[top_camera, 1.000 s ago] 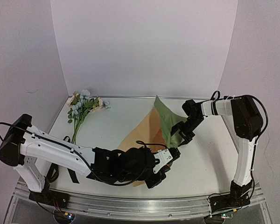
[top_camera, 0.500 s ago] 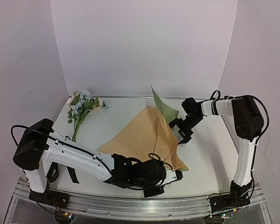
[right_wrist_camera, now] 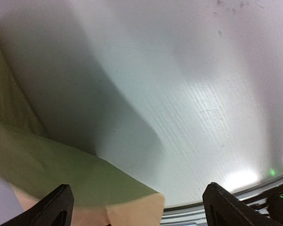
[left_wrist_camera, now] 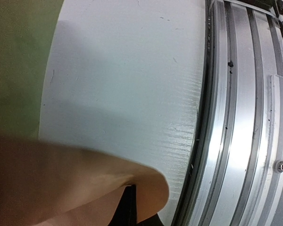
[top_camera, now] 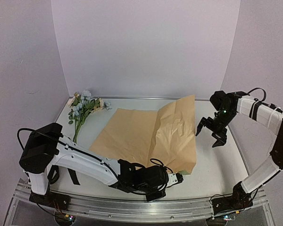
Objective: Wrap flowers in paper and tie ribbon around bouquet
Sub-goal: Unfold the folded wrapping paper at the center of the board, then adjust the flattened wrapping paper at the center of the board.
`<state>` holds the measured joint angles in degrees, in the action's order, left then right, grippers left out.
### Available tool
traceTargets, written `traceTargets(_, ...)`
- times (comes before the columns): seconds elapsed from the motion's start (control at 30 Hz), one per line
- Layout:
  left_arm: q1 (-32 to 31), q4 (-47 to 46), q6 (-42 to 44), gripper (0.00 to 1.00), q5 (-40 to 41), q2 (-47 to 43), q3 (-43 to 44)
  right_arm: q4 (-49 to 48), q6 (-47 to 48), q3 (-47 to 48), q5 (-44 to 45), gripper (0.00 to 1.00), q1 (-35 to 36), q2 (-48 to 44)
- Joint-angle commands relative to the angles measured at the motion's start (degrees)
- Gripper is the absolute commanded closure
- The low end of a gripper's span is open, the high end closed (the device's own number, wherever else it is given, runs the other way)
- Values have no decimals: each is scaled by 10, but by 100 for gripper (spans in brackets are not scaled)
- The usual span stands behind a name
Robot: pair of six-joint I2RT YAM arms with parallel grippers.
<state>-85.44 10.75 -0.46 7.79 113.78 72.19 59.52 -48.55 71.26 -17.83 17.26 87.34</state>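
Near the front edge, your left gripper (top_camera: 178, 178) pinches the paper (top_camera: 141, 136); your right gripper (top_camera: 208, 135) hangs wide apart beside it; flowers (top_camera: 85, 107) lie far left.

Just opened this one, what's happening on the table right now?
The paper lies spread across the table, tan face up, its right part rumpled. The left gripper is shut at the paper's near right corner and seems to pinch its edge there. The right gripper hangs open just off the paper's right edge, holding nothing. The flowers lie apart at the far left, not yet on the paper, so wrapping has not begun.
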Motion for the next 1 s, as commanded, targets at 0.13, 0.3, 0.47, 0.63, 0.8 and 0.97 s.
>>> traceTargets(0.13,12,-48,-11,100,-37,-55,-68,123,72,-41,102,2,-24,-86)
traceTargets(0.3,17,-23,4,100,-129,-101,-106,105,93,-44,36,2,-23,-77)
traceTargets(0.47,17,4,4,100,-143,-107,-113,15,72,-61,-47,2,5,-39)
traceTargets(0.63,16,9,2,100,-151,-103,-111,-72,43,-60,-80,2,49,-2)
traceTargets(0.8,16,4,3,100,-147,-107,-113,-101,8,-38,-104,2,80,62)
traceTargets(0.97,16,3,3,100,-139,-110,-118,-144,-25,-40,-110,5,97,104)
